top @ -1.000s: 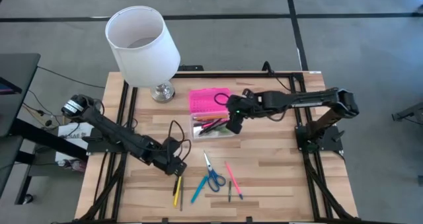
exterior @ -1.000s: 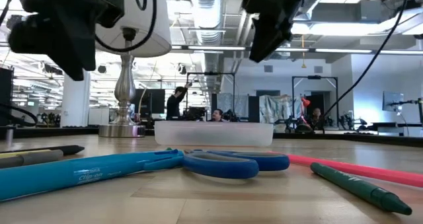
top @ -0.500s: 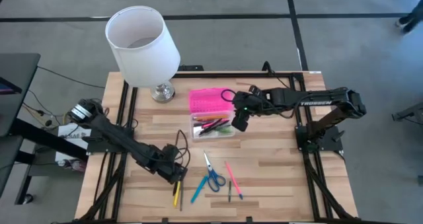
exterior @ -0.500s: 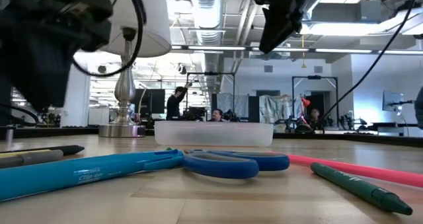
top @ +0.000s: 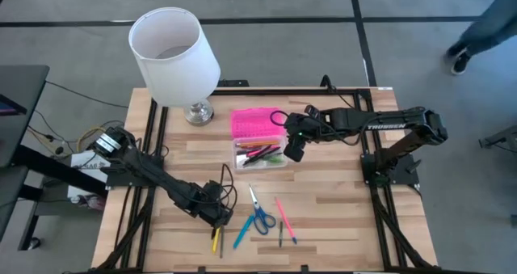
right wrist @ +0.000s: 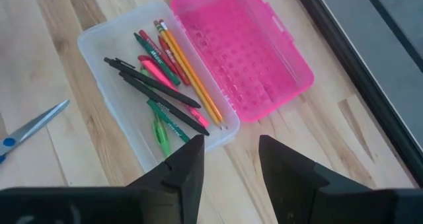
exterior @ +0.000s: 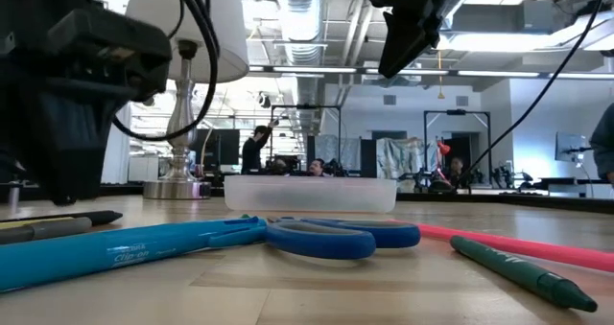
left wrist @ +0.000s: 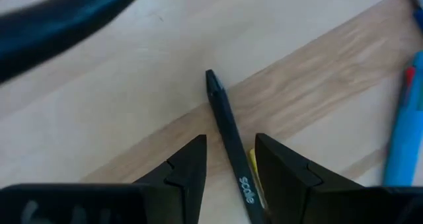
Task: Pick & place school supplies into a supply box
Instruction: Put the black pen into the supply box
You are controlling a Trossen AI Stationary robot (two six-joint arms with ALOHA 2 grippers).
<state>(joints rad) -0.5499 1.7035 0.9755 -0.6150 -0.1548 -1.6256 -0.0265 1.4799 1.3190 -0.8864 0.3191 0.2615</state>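
My left gripper (top: 218,221) hangs low over the front of the pale butcher-block wooden table (top: 339,217), fingers parted and empty, straddling a thin black pen (left wrist: 227,128) that lies flat on the wood with a yellow pencil (left wrist: 254,166) tucked against it. In the high view that pair sits at about 7 o'clock from the table's middle, and just to its 3 o'clock lie a fat bright-blue marker (top: 241,232) and the small blue-handled scissors (top: 258,212), blades pointing toward 11 o'clock. Further toward 3 o'clock lie a slim pink pen (top: 283,215) and a short dark green pen (top: 280,233), all loose on the table and well apart from my fingers. The small clear plastic pencil box (top: 260,156) sits near the table's middle, its bright pink ribbed lid (top: 254,124) flipped open flat toward 12 o'clock. Inside the tray I can see two black pens (right wrist: 157,91), green ones, a pink one, a red one and yellow pencils heaped together. My right gripper (top: 292,147) hovers just off the box's 3 o'clock end, above the wood, fingers spread and holding nothing. At 10 o'clock from the box stands a white drum lampshade on a silver-based lamp (top: 174,48).
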